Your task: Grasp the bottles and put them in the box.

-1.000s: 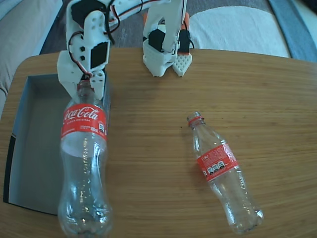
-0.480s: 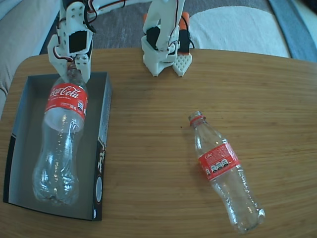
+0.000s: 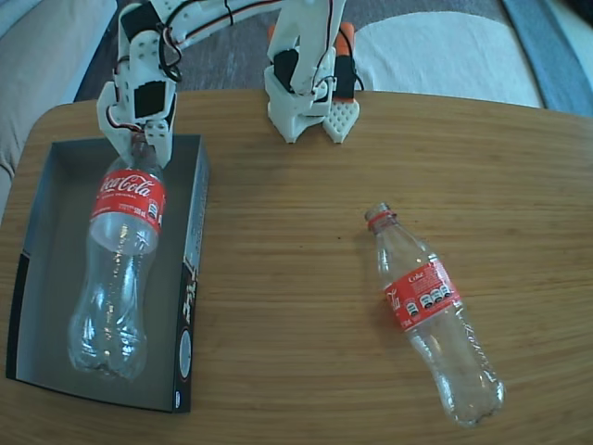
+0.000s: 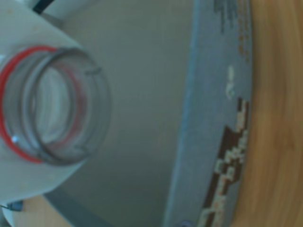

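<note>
Held bottle (image 3: 120, 260): inside the box (image 3: 56, 176), neck toward the far end, base toward the near end, body slanted slightly across the grey floor. Red label faces up. Whether the base rests on the floor or hangs just above it cannot be told from the fixed view.

Tool (image 3: 139, 139): at the far end of the box, directly over the bottle's neck, fingers closed on it. Wrist view looks straight down the open mouth (image 4: 52, 106); red neck ring visible, white finger surface (image 4: 28, 47) pressed against the neck on both sides. The box's inner wall and printed edge run down the right of that view, wood beyond.

Second bottle (image 3: 434, 315): lying on the bench (image 3: 296, 232), well apart from the box, to the right in the fixed view. Neck points toward the far side, base toward the near right corner, uncapped.

Arm base (image 3: 310, 93): at the far edge of the bench.
</note>
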Controlling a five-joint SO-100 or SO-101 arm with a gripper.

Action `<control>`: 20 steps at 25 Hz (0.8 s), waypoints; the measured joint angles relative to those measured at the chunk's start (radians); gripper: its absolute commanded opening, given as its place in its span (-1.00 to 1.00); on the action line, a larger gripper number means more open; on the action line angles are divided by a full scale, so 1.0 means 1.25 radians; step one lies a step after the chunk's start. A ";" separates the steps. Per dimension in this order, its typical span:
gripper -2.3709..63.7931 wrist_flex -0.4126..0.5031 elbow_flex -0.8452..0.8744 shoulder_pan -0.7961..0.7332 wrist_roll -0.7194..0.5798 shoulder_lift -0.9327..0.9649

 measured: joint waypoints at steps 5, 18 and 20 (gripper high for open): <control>-0.94 -0.058 0.044 -0.002 0.000 0.000; -0.94 -0.061 0.075 -0.006 0.000 0.000; -0.94 -0.061 0.075 -0.017 0.000 0.000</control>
